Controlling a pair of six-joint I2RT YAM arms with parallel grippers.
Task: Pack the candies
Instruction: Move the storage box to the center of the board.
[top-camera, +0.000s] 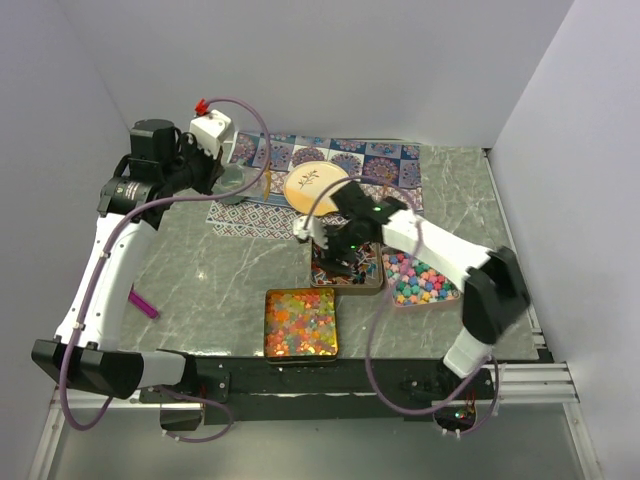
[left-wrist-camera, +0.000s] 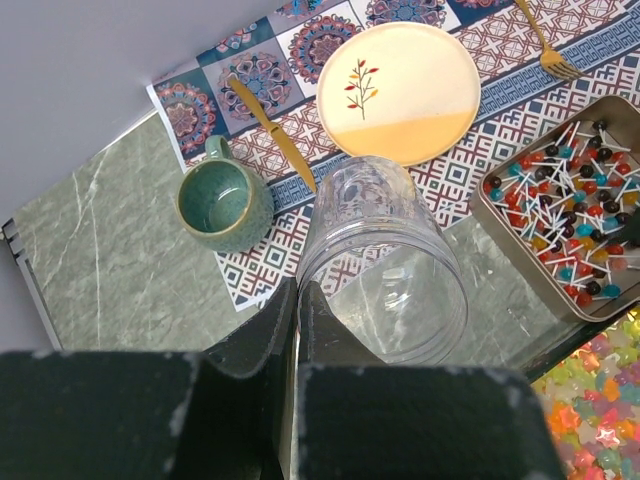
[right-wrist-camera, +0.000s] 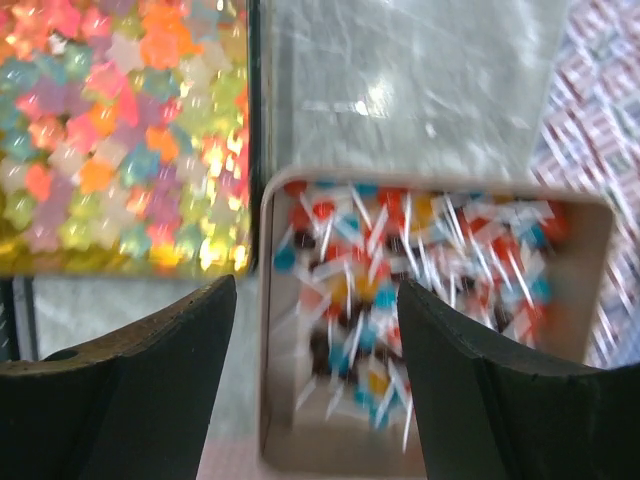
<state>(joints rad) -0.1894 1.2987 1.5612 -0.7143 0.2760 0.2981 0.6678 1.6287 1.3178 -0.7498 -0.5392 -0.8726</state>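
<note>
We found the left gripper (left-wrist-camera: 300, 300) toward the far left corner of the worktop (top-camera: 200, 270), its fingers pinched onto the rim wall of a clear jar (left-wrist-camera: 385, 260). The wrist camera looked at the jar at a slant. We could not tell whether its base touched the surface. Just beside the jar stood a green mug (left-wrist-camera: 222, 205) on a patterned cloth (top-camera: 380, 160) that ran along the far edge. A gold knife (left-wrist-camera: 270, 130), a cream plate (left-wrist-camera: 400, 90) and a fork (left-wrist-camera: 545, 45) lay on the same cloth.

The right gripper (right-wrist-camera: 315, 340) hung near the middle of the worktop, its fingers spread wide apart with nothing between them. It was above a silver tin (right-wrist-camera: 590, 330) of red-blue-white pieces (right-wrist-camera: 400, 260) with white sticks. Whether the fingertips touched the candies we could not tell.

A gold tin (top-camera: 300, 354) of orange-yellow-red gummies (top-camera: 300, 322) sat at the middle of the near edge, just beside the silver tin. A pink tray (top-camera: 425, 303) of pastel pieces (top-camera: 420, 282) lay on the silver tin's other side, toward the right edge. All three kinds were in their own containers. A purple scoop (top-camera: 143, 303) lay near the left edge, well apart from the tins.
</note>
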